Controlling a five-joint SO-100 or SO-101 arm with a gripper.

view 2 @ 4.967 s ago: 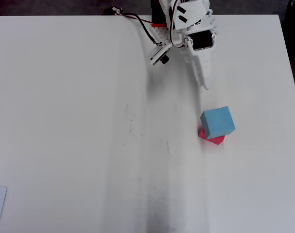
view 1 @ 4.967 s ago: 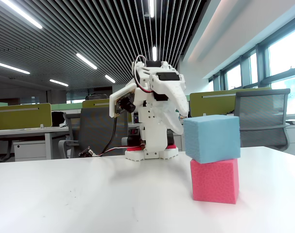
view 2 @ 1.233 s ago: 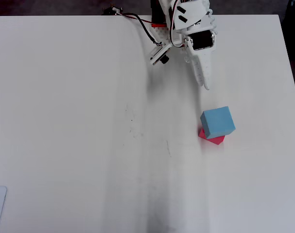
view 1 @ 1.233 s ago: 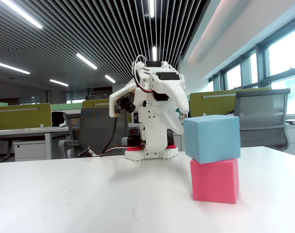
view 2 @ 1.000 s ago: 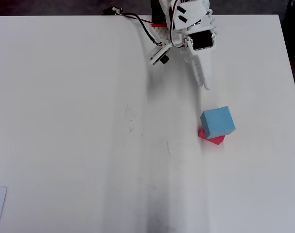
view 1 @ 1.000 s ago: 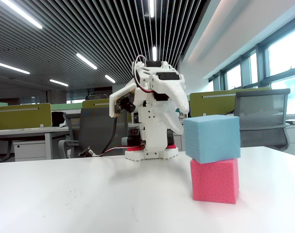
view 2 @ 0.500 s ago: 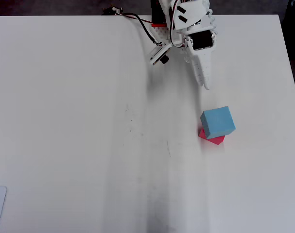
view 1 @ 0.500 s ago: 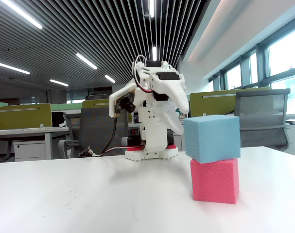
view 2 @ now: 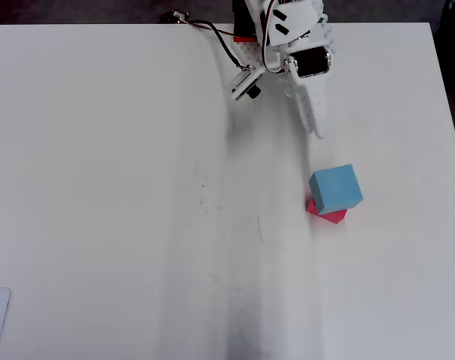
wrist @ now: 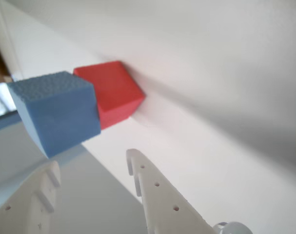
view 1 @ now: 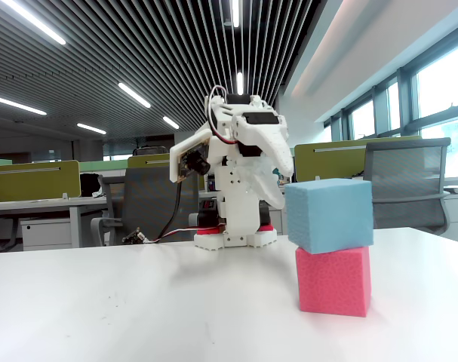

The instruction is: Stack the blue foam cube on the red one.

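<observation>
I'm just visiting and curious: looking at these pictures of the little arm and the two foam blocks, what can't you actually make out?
- Red one: in the overhead view the blue foam cube covers nearly all of it; only corners peek out.
- Hand: the wrist view's bottom edge cuts off its fingers.
- Hand again: in the fixed view it points toward the camera, foreshortened, with the blue cube just in front of its tip.
- Small dark specks on the table in the overhead view: too small to identify.

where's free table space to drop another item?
Overhead view: almost the whole white table is bare, from its left edge across to the cubes, plus the strip below them. The only crowded patch is upper right: arm base, open claw, and the blue foam cube stacked on the red one.
</observation>
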